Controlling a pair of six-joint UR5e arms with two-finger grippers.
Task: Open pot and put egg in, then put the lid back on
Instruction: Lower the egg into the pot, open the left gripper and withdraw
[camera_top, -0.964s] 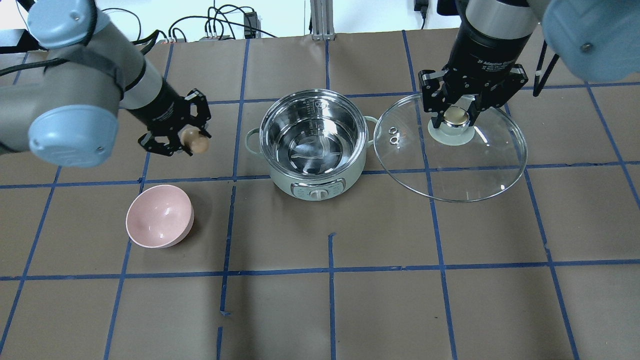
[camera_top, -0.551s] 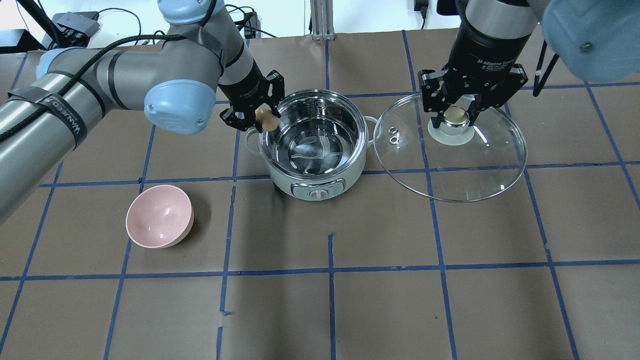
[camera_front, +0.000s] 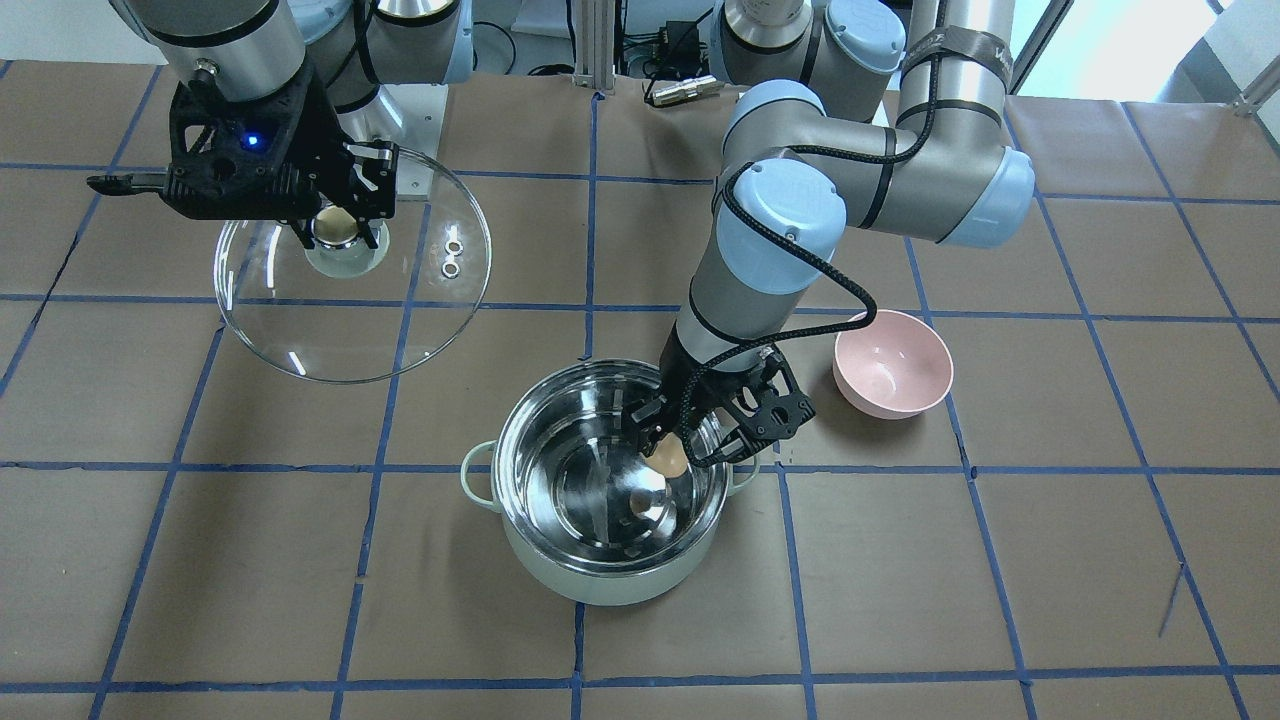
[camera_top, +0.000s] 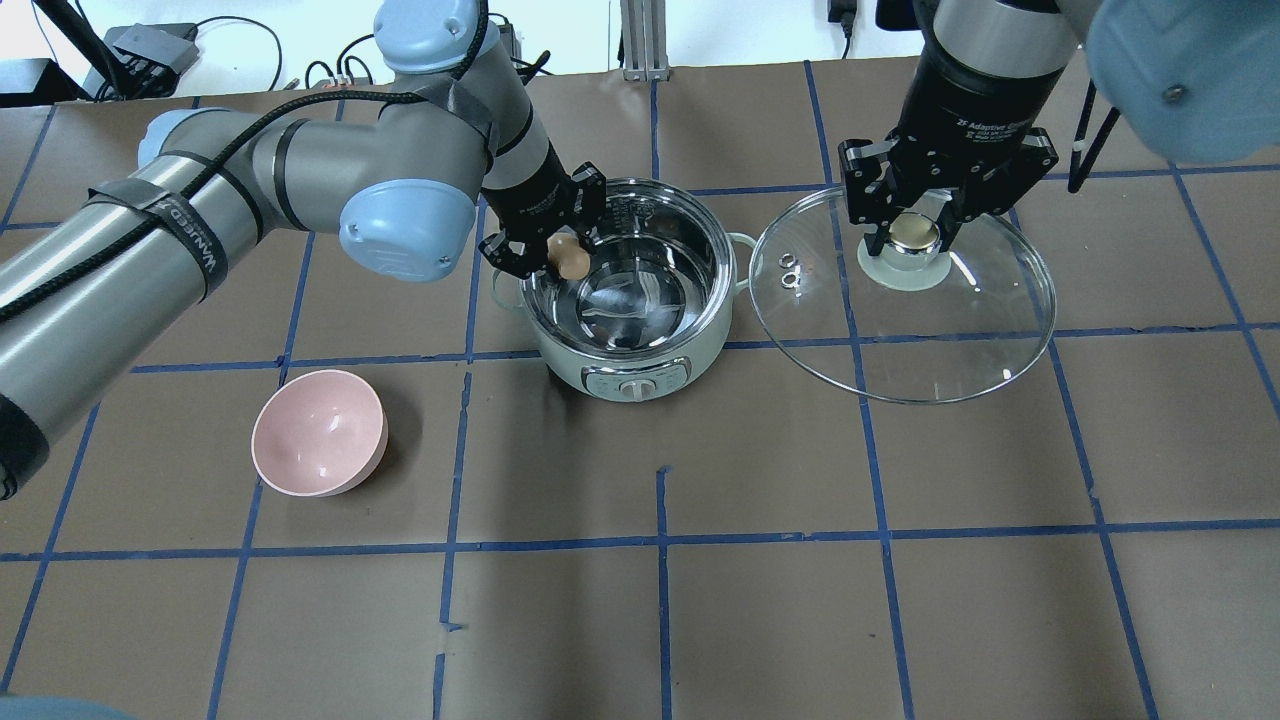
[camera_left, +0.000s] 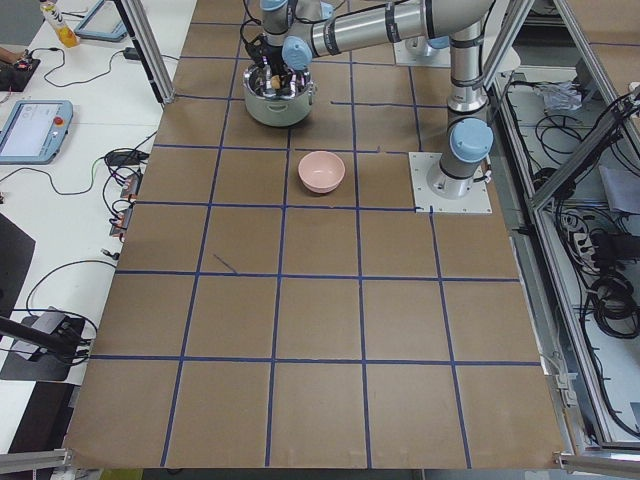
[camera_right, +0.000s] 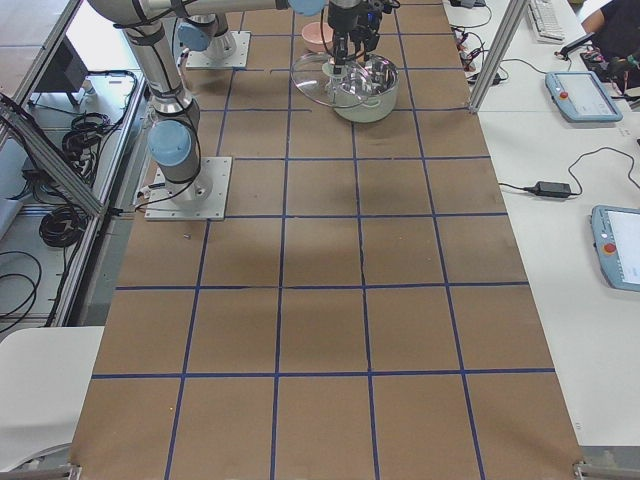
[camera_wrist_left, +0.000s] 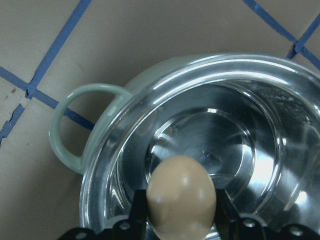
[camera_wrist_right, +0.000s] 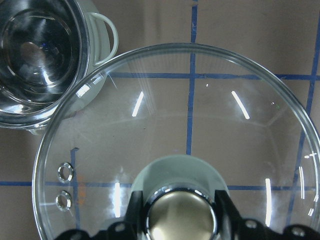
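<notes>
Pot (camera_top: 632, 383) open. Right gripper (camera_top: 912, 232) clamps knob of lid (camera_top: 930, 340), right of pot. Left gripper (camera_top: 558, 258) pinches egg (camera_top: 573, 260) above pot's left inside. Remaining: drop egg, refit lid.

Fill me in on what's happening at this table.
The left end effector grips a tan egg just inside the rim of the open mint-green pot, not yet released. The right end effector is shut on the knob of the glass lid, holding it off to the pot's side. A pink bowl sits empty nearby.
</notes>
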